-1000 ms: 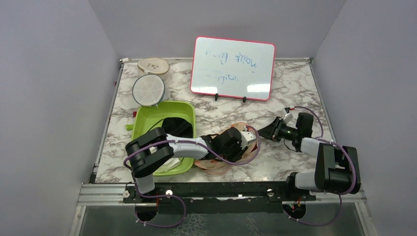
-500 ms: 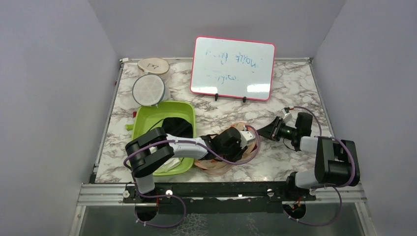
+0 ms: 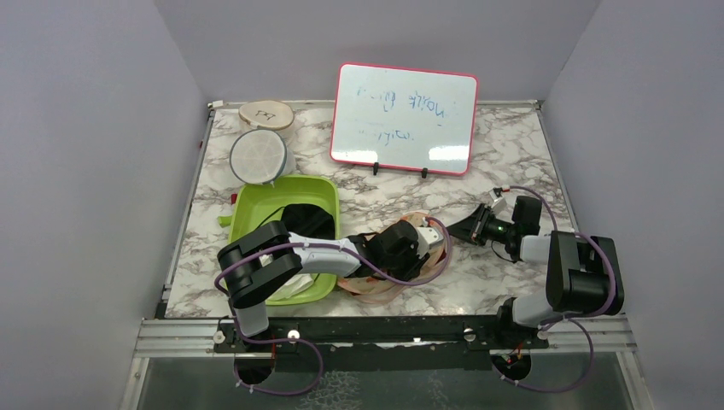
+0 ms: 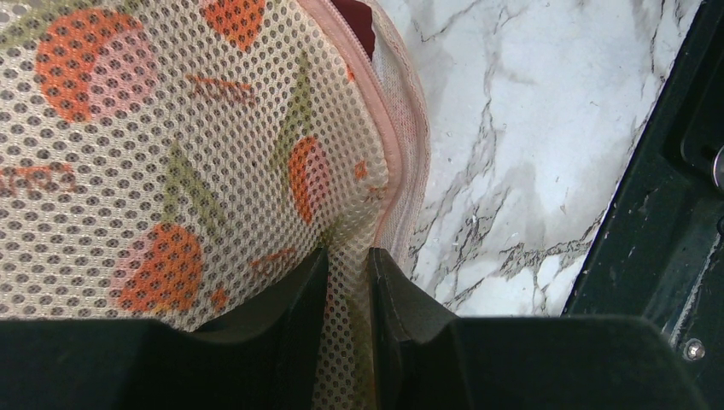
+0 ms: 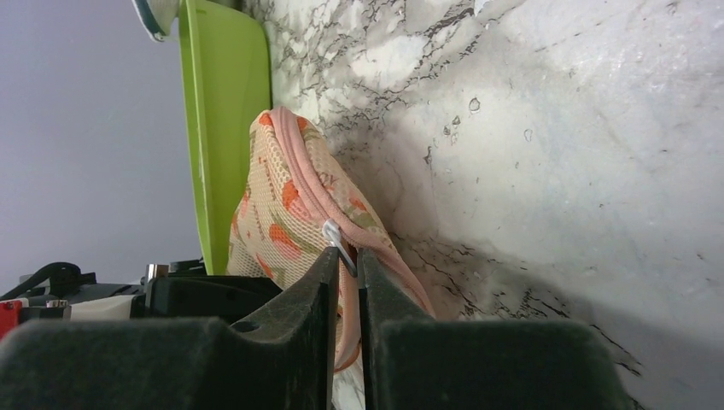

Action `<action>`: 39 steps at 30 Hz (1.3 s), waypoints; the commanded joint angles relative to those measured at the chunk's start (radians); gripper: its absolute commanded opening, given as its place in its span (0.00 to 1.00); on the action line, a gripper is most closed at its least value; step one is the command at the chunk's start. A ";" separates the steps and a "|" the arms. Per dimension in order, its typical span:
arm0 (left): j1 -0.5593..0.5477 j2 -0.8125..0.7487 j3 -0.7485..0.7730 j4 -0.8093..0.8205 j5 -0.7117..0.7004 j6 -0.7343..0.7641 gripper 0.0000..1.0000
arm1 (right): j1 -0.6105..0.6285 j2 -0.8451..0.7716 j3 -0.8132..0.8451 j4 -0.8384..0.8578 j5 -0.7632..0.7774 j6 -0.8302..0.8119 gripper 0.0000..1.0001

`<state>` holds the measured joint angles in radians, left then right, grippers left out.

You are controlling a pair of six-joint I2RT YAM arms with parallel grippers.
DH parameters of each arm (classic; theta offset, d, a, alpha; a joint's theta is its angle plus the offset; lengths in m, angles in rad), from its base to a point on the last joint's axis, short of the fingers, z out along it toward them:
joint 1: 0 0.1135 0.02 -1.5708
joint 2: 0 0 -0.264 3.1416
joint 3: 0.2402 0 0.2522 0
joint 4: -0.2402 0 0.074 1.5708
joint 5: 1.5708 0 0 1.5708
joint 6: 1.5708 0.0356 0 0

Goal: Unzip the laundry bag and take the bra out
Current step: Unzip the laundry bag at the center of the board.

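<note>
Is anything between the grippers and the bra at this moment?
Yes: the laundry bag itself. The bra shows only as a maroon sliver at the zipper seam, behind the mesh wall the left gripper pinches. The right gripper is shut on the zipper pull.

Plain lavender-grey walls (image 3: pixel 85 128) enclose three sides of a white marble-patterned counter (image 3: pixel 512 162) with grey veins, evenly lit; a red-framed rectangular whiteboard (image 3: pixel 404 120) stands upright near the back wall, bearing faint blue scribbles
</note>
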<state>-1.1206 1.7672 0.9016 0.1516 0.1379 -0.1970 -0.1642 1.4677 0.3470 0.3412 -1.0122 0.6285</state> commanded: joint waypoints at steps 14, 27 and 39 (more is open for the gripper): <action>0.003 0.034 -0.027 -0.045 0.017 -0.009 0.18 | -0.003 0.034 0.016 0.059 -0.046 0.031 0.11; 0.002 0.009 -0.027 -0.070 -0.113 0.015 0.21 | -0.003 -0.019 0.070 -0.152 0.020 0.161 0.01; -0.001 -0.169 -0.027 0.148 0.013 -0.004 0.59 | -0.003 -0.090 0.137 -0.300 0.056 0.107 0.01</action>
<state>-1.1252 1.6585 0.8890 0.1516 0.0986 -0.1516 -0.1654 1.3548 0.4374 0.1116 -0.9588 0.7906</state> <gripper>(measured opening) 0.482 0.008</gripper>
